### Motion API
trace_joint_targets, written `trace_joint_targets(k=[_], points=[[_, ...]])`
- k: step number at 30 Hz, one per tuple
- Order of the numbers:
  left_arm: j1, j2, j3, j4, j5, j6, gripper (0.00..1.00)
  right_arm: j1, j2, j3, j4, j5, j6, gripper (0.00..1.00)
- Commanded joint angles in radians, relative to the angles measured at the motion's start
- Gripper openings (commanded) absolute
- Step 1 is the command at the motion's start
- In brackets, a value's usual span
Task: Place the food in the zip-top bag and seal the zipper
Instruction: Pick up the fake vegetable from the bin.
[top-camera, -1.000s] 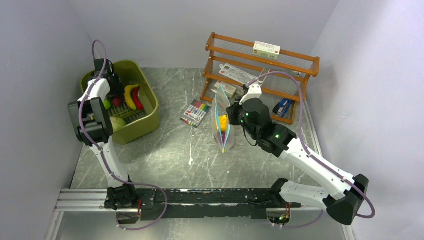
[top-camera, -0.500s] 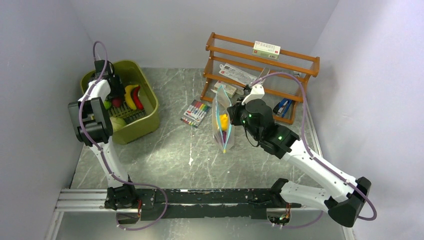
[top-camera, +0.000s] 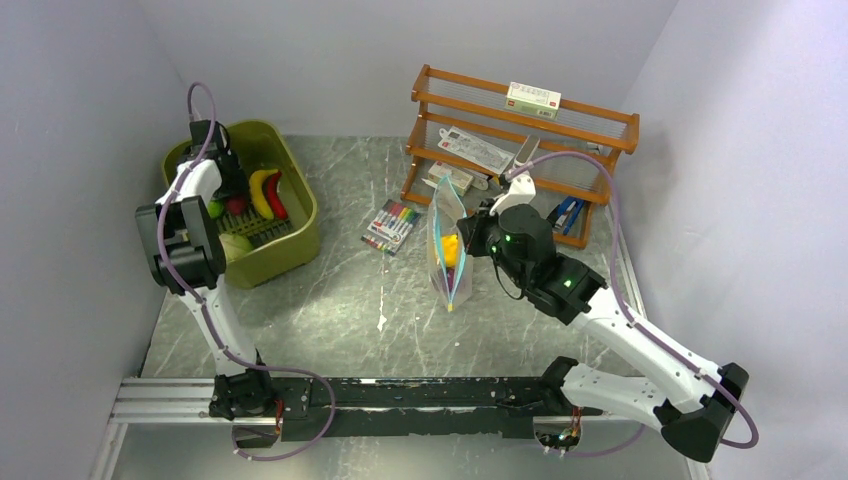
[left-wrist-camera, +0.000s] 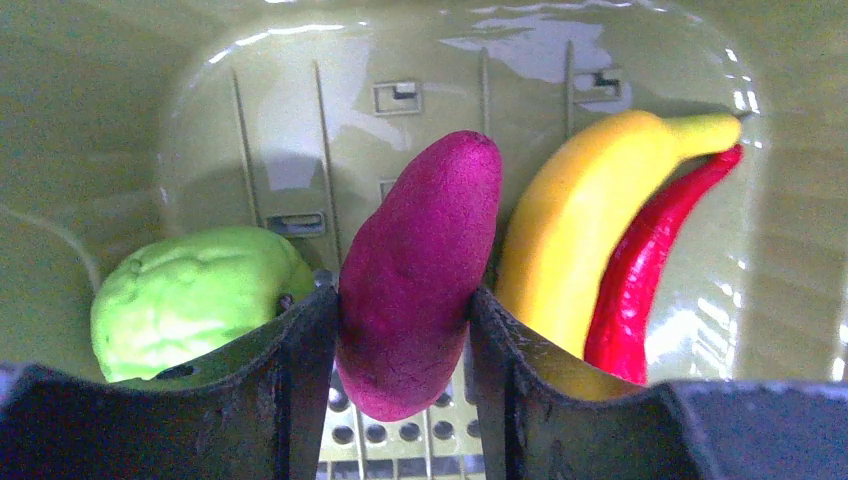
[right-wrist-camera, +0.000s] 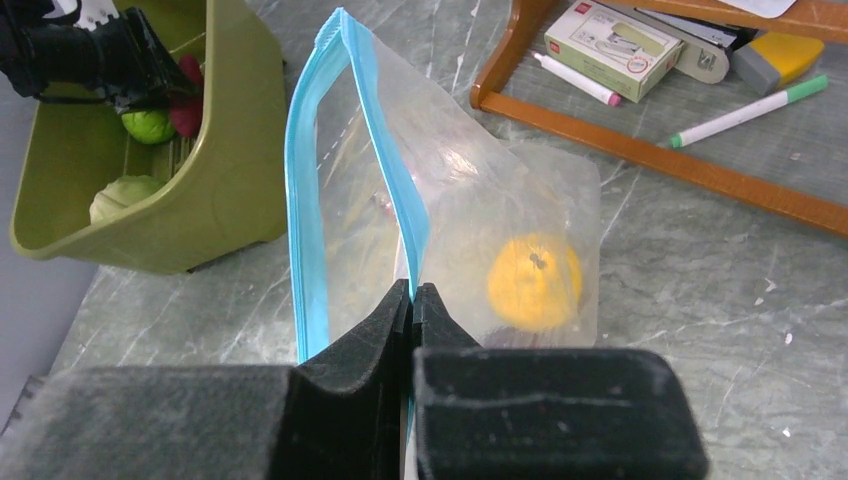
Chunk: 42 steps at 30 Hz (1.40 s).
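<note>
My left gripper (left-wrist-camera: 400, 340) is inside the olive-green tub (top-camera: 290, 250), closing on the purple-red piece (left-wrist-camera: 420, 260). A green piece (left-wrist-camera: 190, 300) lies to its left; the yellow banana (left-wrist-camera: 580, 230) and red chili (left-wrist-camera: 650, 260) lie to its right. In the top view the left gripper (top-camera: 228, 190) is at the tub's far left, and a pale green piece (top-camera: 235, 247) lies nearer. My right gripper (right-wrist-camera: 412, 292) is shut on one lip of the zipper (right-wrist-camera: 385, 170) and holds the clear zip-top bag (right-wrist-camera: 470, 200) upright with its mouth open. An orange-yellow piece (right-wrist-camera: 533, 282) sits inside the bag (top-camera: 445, 250).
A pack of coloured markers (top-camera: 392, 225) lies left of the bag. An orange wooden rack (top-camera: 520, 130) with boxes, pens and a blue stapler (top-camera: 565, 215) stands behind it. Grey walls close in on both sides.
My right arm has shifted a little to the right, carrying the bag with it. The left arm has not moved.
</note>
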Motion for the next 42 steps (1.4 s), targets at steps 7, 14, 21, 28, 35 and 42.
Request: trace_joint_targets(k=[7,14,21,28,35,42], points=[[-0.030,-0.183,-0.043,-0.026,0.034,-0.048,0.43,0.003,-0.009,-0.020,-0.008,0.018,0.006,0.00],[-0.030,-0.274,-0.065,-0.059,0.130,-0.071,0.43,0.001,0.014,-0.028,0.001,-0.007,0.015,0.00],[-0.039,-0.421,-0.155,-0.050,0.355,-0.080,0.41,0.002,0.089,0.019,-0.057,-0.055,0.047,0.00],[-0.043,-0.587,-0.252,0.015,0.652,-0.110,0.41,0.002,0.116,0.090,-0.042,-0.171,0.096,0.00],[-0.070,-0.729,-0.359,0.119,0.882,-0.177,0.39,0.002,0.109,0.165,-0.162,-0.142,0.143,0.00],[-0.243,-0.787,-0.332,0.064,0.898,-0.123,0.41,0.002,-0.024,0.236,-0.423,0.061,0.198,0.00]])
